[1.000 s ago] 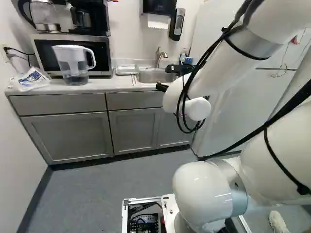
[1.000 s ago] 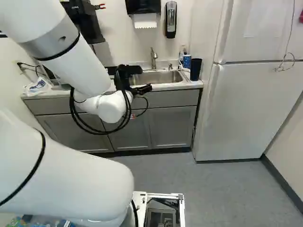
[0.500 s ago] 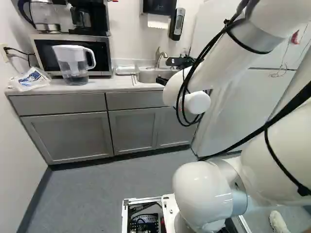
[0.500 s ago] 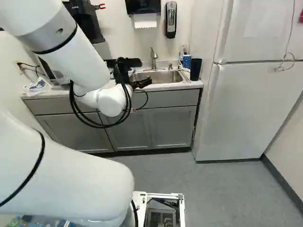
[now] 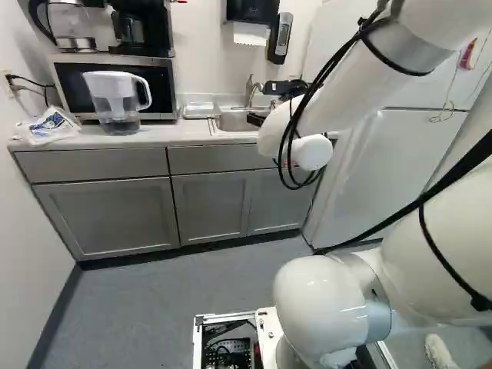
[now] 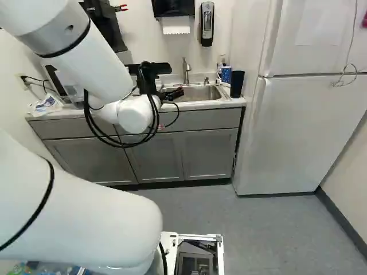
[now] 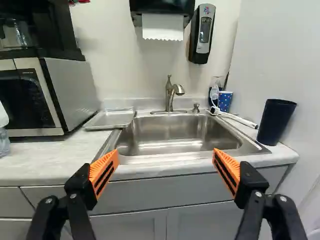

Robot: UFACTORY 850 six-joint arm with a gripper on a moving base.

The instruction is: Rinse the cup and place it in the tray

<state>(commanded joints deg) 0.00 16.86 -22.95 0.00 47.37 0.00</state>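
The pincer point(image 6: 176, 93) hangs near the front of the sink point(image 7: 172, 127), and in the wrist view the pincer point(image 7: 166, 156) stands widely spread, its orange pads point(image 7: 105, 170) well apart with nothing pinched between them. Two cups stand on the bench point(image 7: 45, 157), both on the fridge side of the sink: a tall dark cup point(image 7: 275, 122) near the bench's end, and a blue spotted cup point(image 7: 225, 101) by the sink's back corner (which of them is the one to rinse, I can't tell). Both are upright. A slim white object point(image 7: 239, 119) lies between them. The tray point(image 7: 111, 119) sits on the other side of the sink, between it and the microwave point(image 7: 70, 95). The faucet point(image 7: 170, 95) rises behind the basin, and a clear pitcher point(image 5: 118, 101) stands before the microwave.
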